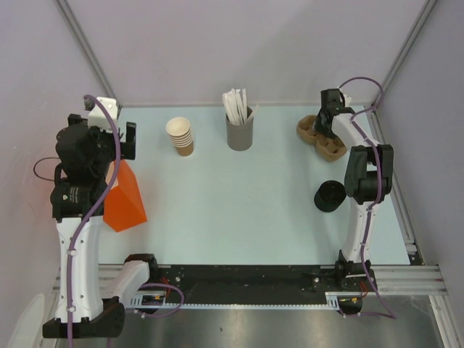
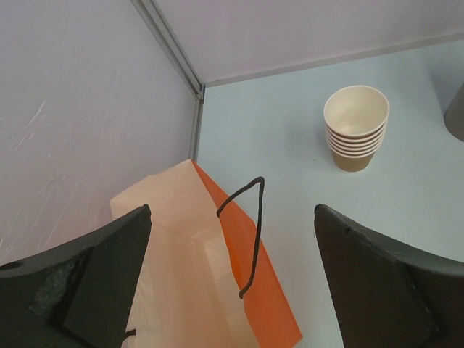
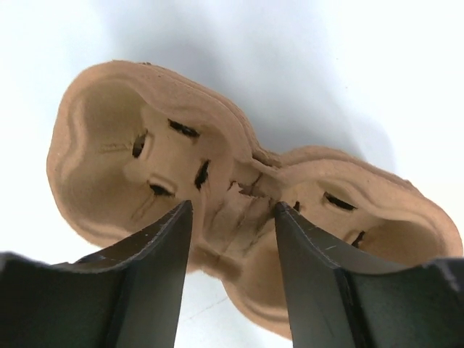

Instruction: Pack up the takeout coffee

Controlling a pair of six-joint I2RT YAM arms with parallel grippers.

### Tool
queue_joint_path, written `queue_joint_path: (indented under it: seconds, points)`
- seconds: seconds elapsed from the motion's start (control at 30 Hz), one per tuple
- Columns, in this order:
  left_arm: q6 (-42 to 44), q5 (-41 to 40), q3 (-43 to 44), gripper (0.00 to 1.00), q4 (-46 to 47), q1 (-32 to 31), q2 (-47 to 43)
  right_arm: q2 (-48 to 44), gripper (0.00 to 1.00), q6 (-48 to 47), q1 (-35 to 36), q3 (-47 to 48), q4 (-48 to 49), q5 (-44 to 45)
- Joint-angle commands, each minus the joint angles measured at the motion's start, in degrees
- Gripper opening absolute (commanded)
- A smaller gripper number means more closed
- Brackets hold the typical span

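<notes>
Straddling the pulp carrier (image 3: 109,152), our right gripper (image 3: 232,209) may be clamping; we cannot tell. Our left gripper (image 2: 232,210) gapes over the orange bag (image 2: 270,306).

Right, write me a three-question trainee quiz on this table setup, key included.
1. True or false: the grey cup of white sticks stands between the stack of nested brown paper cups and the tan moulded-pulp two-cup carrier.
2. The wide-open left gripper hangs over: A) the orange paper bag with black cord handles; B) the grey cup; C) the carrier.
3. Which part of the carrier does the right gripper straddle?
Key: 1 true; 2 A; 3 the narrow middle between its two wells.
</notes>
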Motion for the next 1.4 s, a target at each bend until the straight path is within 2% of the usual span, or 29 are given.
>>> queue_joint_path:
  seconds: [0.0, 0.17, 0.3, 0.47, 0.63, 0.77, 0.8, 0.93, 1.03, 1.37]
  points:
    - [-1.3, 0.7, -0.6, 0.99, 1.2, -0.2, -0.5, 1.8, 0.48, -2.1, 0.2, 4.0, 0.6, 2.4]
    - [-1.5, 0.9, -1.0, 0.99, 1.4, -0.2, -0.5, 2.4, 0.41, -5.0, 0.6, 5.5, 1.3, 2.9]
    - [-1.5, 0.9, -1.3, 0.99, 1.5, -0.2, -0.6, 2.6, 0.38, -10.8, 1.4, 7.3, 2.3, 3.1]
    - [-1.5, 0.9, -1.6, 0.99, 1.7, -0.1, -0.7, 4.7, 0.33, -16.3, 1.5, 11.0, 2.4, -2.9]
    - [-1.7, 0.9, -1.9, 0.99, 1.6, -0.1, -1.0, 8.4, 0.33, -23.8, 1.5, 15.6, 1.8, -7.6]
    - [-1.7, 1.1, -1.8, 0.99, 1.4, -0.1, -1.0, 8.2, 0.41, -25.0, 1.4, 18.0, 0.7, -7.7]
    - [-1.6, 1.1, -1.9, 0.99, 1.5, -0.1, -1.0, 7.4, 0.46, -24.9, 1.5, 17.5, 0.4, -7.8]
    - [-1.7, 1.2, -1.8, 0.99, 1.5, -0.1, -1.0, 3.7, 0.56, -24.1, 2.2, 14.7, -0.4, -7.0]
    - [-1.9, 1.6, -2.1, 0.99, 1.5, -0.1, -1.0, 2.0, 0.59, -23.7, 2.6, 11.7, 0.5, -5.3]
    - [-2.1, 2.2, -2.5, 1.0, 1.3, -0.1, -1.5, 4.6, 0.59, -22.5, 2.1, 10.4, 1.0, -0.9]
